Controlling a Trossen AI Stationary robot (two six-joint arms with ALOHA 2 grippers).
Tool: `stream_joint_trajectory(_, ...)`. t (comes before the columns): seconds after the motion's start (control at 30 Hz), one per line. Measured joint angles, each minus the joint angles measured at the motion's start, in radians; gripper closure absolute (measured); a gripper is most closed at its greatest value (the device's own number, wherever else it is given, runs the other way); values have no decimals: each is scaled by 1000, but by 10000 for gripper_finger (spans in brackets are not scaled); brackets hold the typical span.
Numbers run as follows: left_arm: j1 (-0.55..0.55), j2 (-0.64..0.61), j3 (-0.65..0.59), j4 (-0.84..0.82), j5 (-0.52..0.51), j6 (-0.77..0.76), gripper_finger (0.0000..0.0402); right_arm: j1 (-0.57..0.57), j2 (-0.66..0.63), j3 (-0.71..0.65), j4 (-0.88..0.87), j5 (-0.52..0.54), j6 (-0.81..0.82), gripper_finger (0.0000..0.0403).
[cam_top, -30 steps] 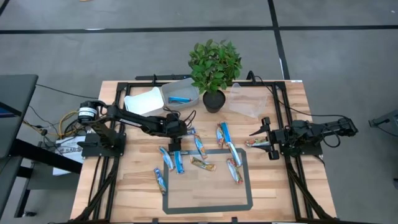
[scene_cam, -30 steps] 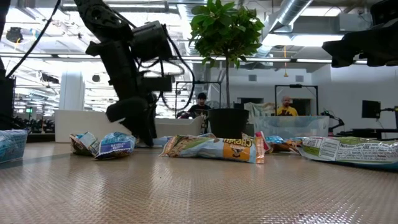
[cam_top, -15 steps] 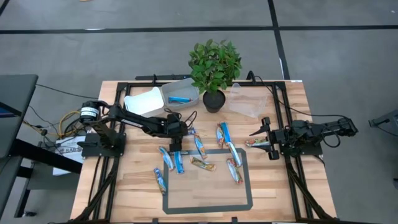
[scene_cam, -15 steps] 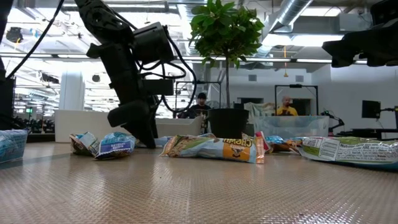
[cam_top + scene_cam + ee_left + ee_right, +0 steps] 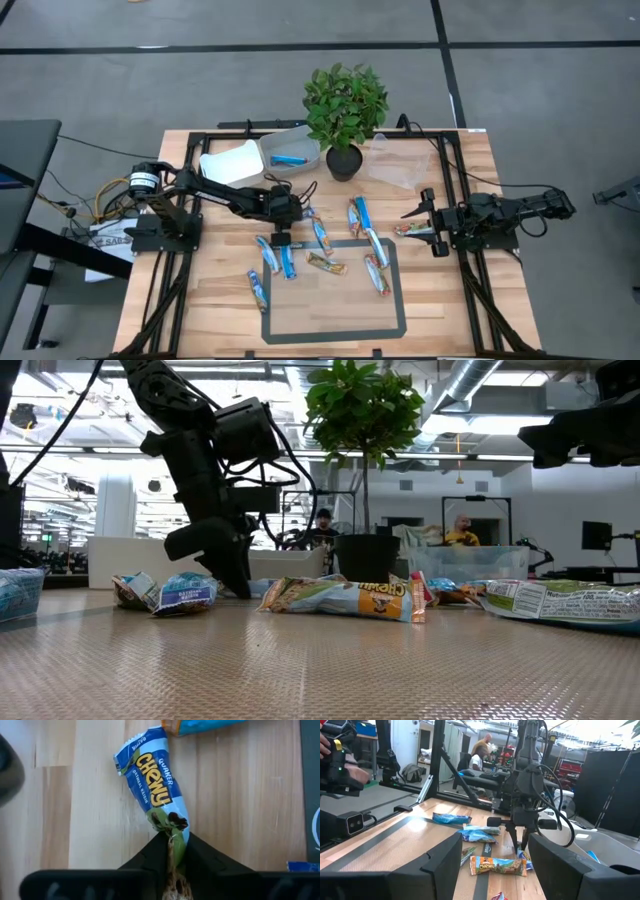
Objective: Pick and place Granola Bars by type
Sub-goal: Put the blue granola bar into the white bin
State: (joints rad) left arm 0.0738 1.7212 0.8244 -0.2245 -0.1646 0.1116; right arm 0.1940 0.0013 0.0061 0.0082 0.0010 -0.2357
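Several granola bars lie scattered on the wooden table around a black tape rectangle (image 5: 333,290). Some are blue-and-white (image 5: 320,235), some brown-gold (image 5: 326,264). My left gripper (image 5: 281,241) points steeply down near the rectangle's far left corner and is shut on a blue-and-white Chewy bar (image 5: 152,785). The right gripper (image 5: 427,228) hangs level and open at the table's right side, above one bar (image 5: 410,229), touching nothing. One more blue bar (image 5: 290,160) lies in a tub at the back. My left gripper pinches the Chewy bar's near end (image 5: 175,837) between its two fingers. The fingers come slanting down from the table's left side, roughly along the bar. The wrapper is creased where the fingers (image 5: 150,857) meet it, and the rest of the bar lies flat on the table.
A potted plant (image 5: 345,110) stands at the back centre. A tub (image 5: 292,152) and a white lid (image 5: 232,163) lie left of it, a clear tub (image 5: 400,165) right of it. Black frame rails (image 5: 170,290) run along both table sides. People sit in the room beyond (image 5: 460,532).
My left gripper has shut on the end of the Chewy bar while staying in place over it. The bar remains on the table.
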Motion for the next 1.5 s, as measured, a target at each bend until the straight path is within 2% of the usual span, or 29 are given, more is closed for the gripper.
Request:
stream_joint_trajectory(0.17,-6,-23,-4,10,-13,5,364,0,0,0,0,0,0,179)
stream_joint_trajectory(0.57,-11,-233,-3,12,-206,24,362,0,0,0,0,0,0,179)
stream_joint_trajectory(0.77,15,-359,-3,-141,-308,3,361,0,0,0,0,0,0,179)
stream_joint_trajectory(1.03,101,-495,-2,-371,-426,-105,361,0,0,0,0,0,0,179)
stream_joint_trajectory(1.27,207,-532,-2,-570,-445,-186,361,0,0,0,0,0,0,179)
stream_joint_trajectory(1.5,326,-530,-12,-665,-447,-177,361,0,0,0,0,0,0,179)
